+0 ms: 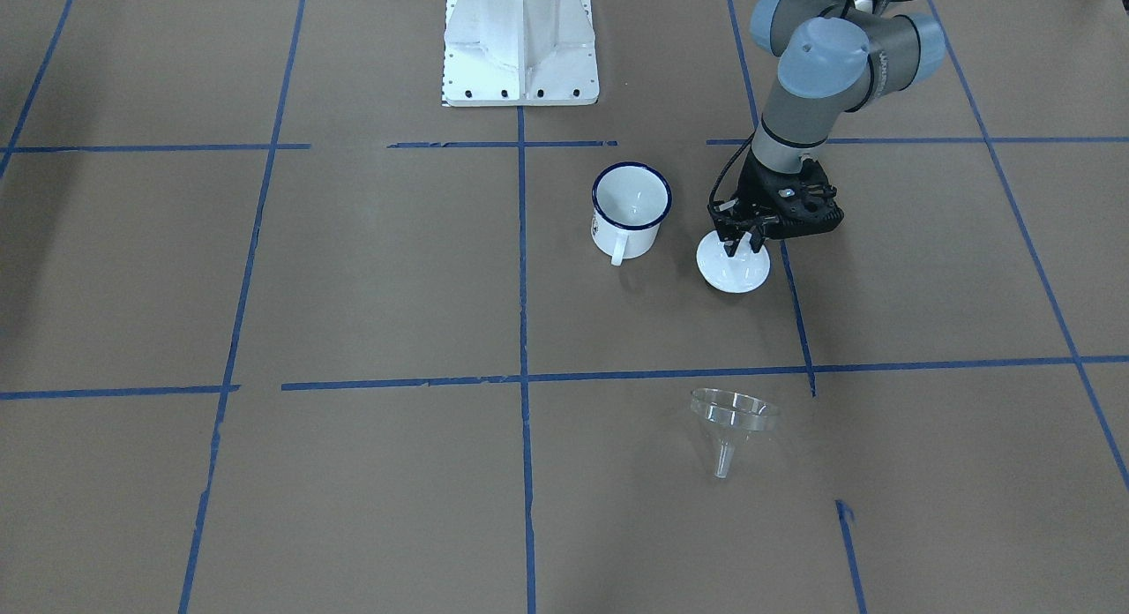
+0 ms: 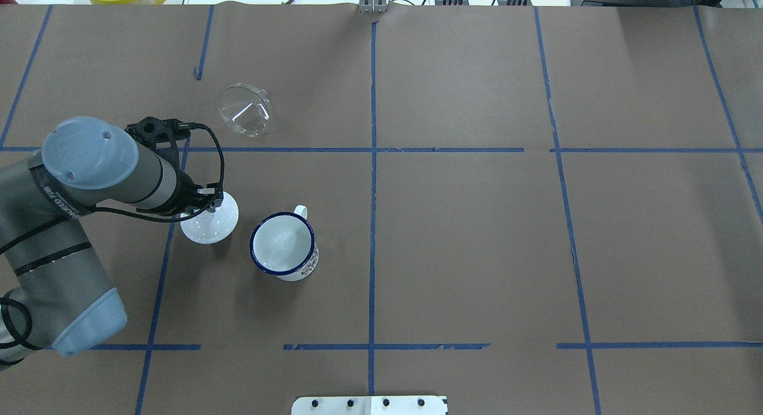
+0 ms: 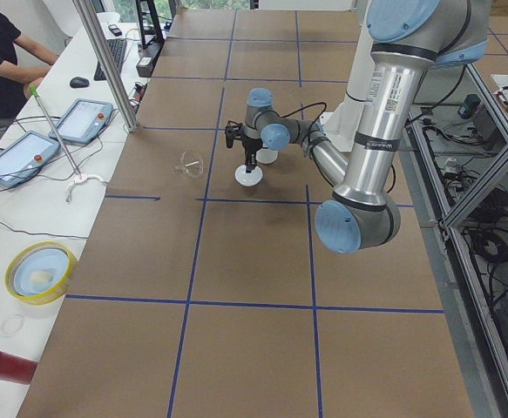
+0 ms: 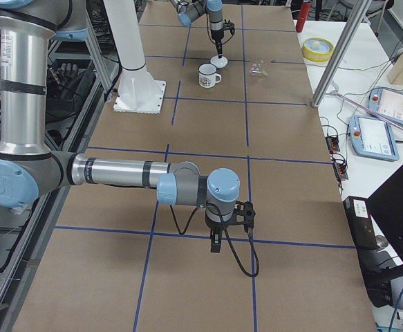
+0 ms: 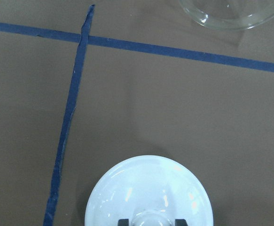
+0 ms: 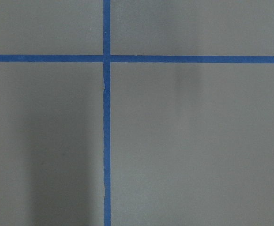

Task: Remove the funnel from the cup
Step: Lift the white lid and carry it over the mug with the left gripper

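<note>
The clear funnel point(image 1: 732, 420) lies on its side on the brown table, apart from the cup; it also shows in the overhead view point(image 2: 244, 110) and at the top of the left wrist view point(image 5: 230, 14). The white cup point(image 1: 628, 210) with a blue rim stands upright and empty point(image 2: 283, 246). My left gripper point(image 1: 739, 243) points down beside the cup, shut on the knob of a white domed lid point(image 1: 734, 265), which is held above the table point(image 5: 148, 193). My right gripper point(image 4: 215, 245) hangs over bare table far from them; I cannot tell whether it is open or shut.
The robot's white base point(image 1: 520, 45) stands behind the cup. Blue tape lines point(image 1: 522, 376) cross the brown table. Operator tablets point(image 3: 79, 120) and a yellow bowl point(image 3: 37, 272) sit on the side bench beyond the table edge.
</note>
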`<state>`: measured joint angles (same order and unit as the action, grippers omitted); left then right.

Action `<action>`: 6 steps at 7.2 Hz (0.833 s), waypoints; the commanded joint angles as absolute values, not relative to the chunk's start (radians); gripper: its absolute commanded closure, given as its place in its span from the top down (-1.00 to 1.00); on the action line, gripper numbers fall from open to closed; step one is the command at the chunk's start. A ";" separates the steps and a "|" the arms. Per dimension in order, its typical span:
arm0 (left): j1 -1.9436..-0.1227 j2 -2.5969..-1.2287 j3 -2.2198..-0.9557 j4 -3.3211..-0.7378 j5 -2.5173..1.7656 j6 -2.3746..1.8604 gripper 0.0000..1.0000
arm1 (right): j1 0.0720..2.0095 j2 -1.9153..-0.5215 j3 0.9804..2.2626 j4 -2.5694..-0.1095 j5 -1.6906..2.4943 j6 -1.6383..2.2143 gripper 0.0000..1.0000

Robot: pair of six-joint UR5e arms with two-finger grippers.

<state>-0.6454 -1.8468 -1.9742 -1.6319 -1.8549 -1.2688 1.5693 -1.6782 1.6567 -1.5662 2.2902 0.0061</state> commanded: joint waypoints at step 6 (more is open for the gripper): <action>-0.649 -2.161 -2.134 -1.169 -1.976 -1.376 -1.00 | 1.569 -1.678 1.657 -1.566 2.290 0.006 1.00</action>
<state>-0.6749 -2.1117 -2.1552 -1.1739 -1.9628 -1.3253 1.5693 -1.6781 1.6567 -1.5662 2.2902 0.0061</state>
